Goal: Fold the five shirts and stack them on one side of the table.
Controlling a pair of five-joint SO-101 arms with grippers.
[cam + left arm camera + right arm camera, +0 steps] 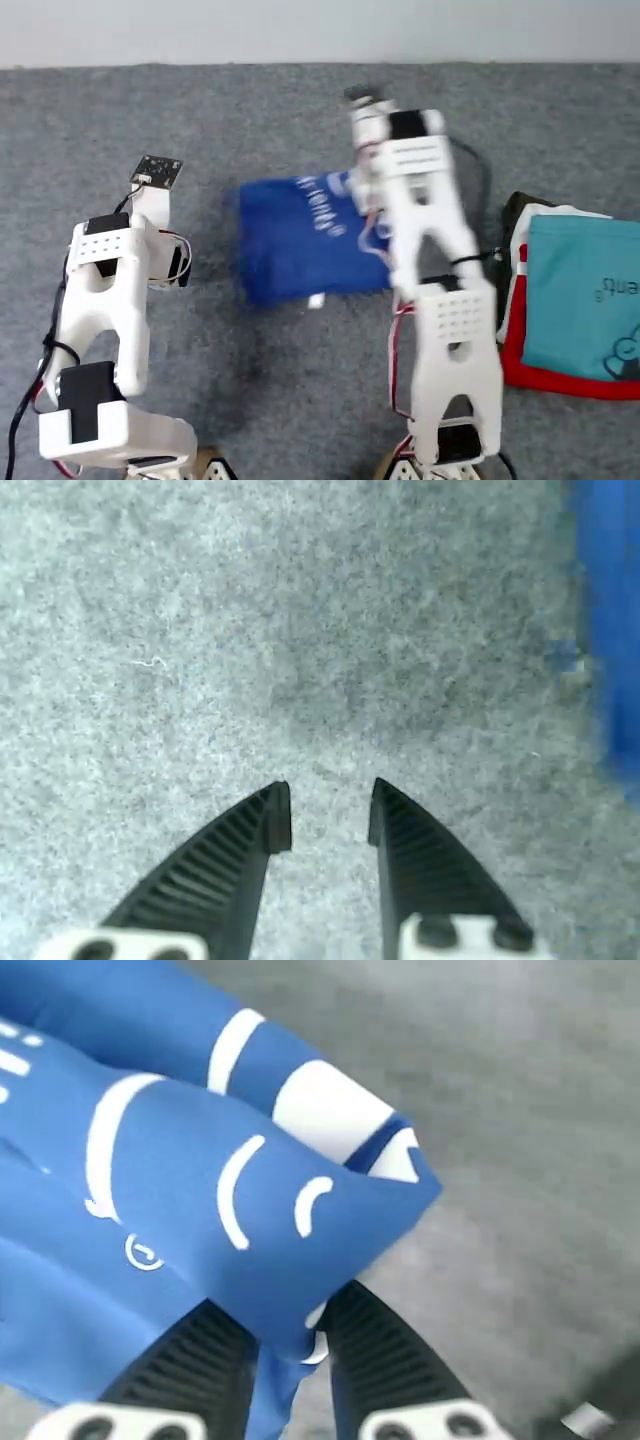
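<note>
A folded blue shirt (300, 240) with white print lies at the middle of the grey table. My right gripper (290, 1335) is shut on the blue shirt's (200, 1190) edge, with cloth pinched between its black fingers (375, 1355); in the high view that arm (425, 210) stands over the shirt's right edge. My left gripper (330, 815) is open over bare grey felt, to the left of the shirt, whose blue edge (610, 630) shows at the side. The left arm (115, 290) stands at the table's left.
A stack of folded shirts sits at the right edge of the table, a teal one (585, 295) on top, red (560, 378) and white layers below. Grey felt (200, 120) covers the table, with free room at the back and left.
</note>
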